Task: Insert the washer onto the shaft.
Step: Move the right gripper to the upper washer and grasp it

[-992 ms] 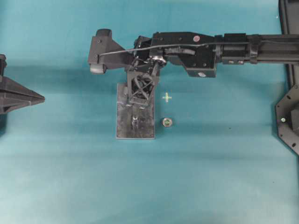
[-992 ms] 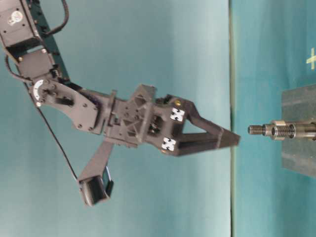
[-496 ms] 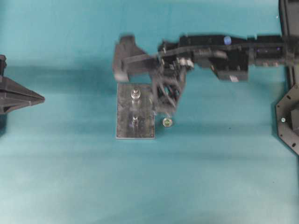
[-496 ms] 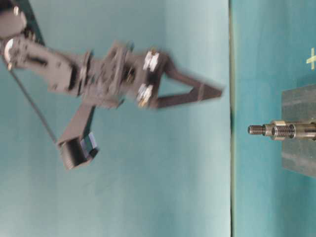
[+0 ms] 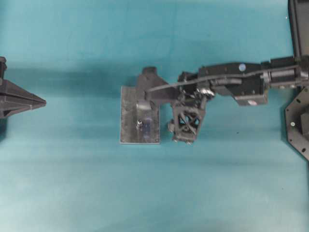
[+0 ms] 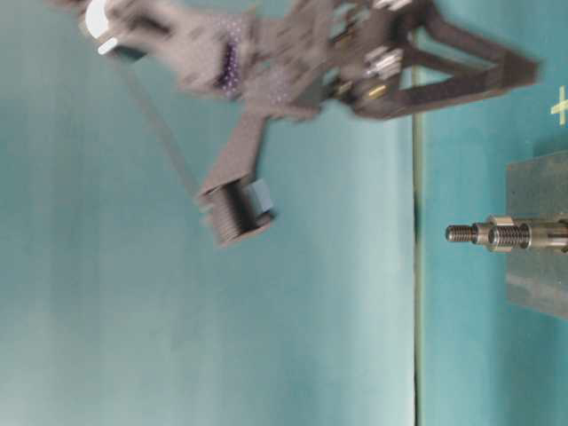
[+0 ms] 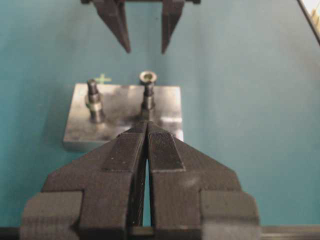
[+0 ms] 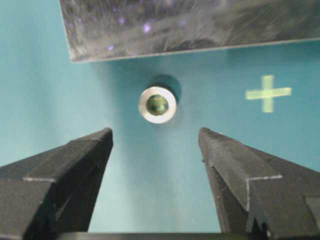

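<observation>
A: Where is the washer (image 8: 157, 104) right now?

B: In the right wrist view it lies flat on the teal tabletop (image 8: 150, 200), in the upper middle of the frame, just below the edge of the metal plate (image 8: 190, 25) and apart from it. A pale green cross mark (image 8: 268, 93) sits to its right.

A: And the right gripper (image 8: 156, 145)?

B: Its jaws are spread wide, one dark finger (image 8: 75, 160) at lower left and the other at lower right. The washer shows in the gap between them, a little beyond the tips, and nothing is pinched.

A: What does the overhead view give?

B: The right gripper (image 5: 186, 137) points down toward the lower part of the frame, just to the right of the plate (image 5: 128, 116), with its arm (image 5: 241, 82) reaching in from the right edge. A shaft (image 5: 139, 123) stands on the plate near its lower end.

A: The left gripper (image 7: 146, 131)?

B: In its own wrist view the jaws are pressed together, tips meeting at mid frame with only a thin slit between the pads. Beyond them the plate (image 7: 165, 97) carries two upright shafts: the left shaft (image 7: 94, 105) already wears a ring, the right one (image 7: 148, 97) stands bare. In the overhead view the left gripper (image 5: 41, 101) rests at the left edge, well apart from the plate.

A: And the side camera?

B: It is blurred around the right arm (image 6: 293, 62); the two threaded shafts (image 6: 497, 234) read sharply.
</observation>
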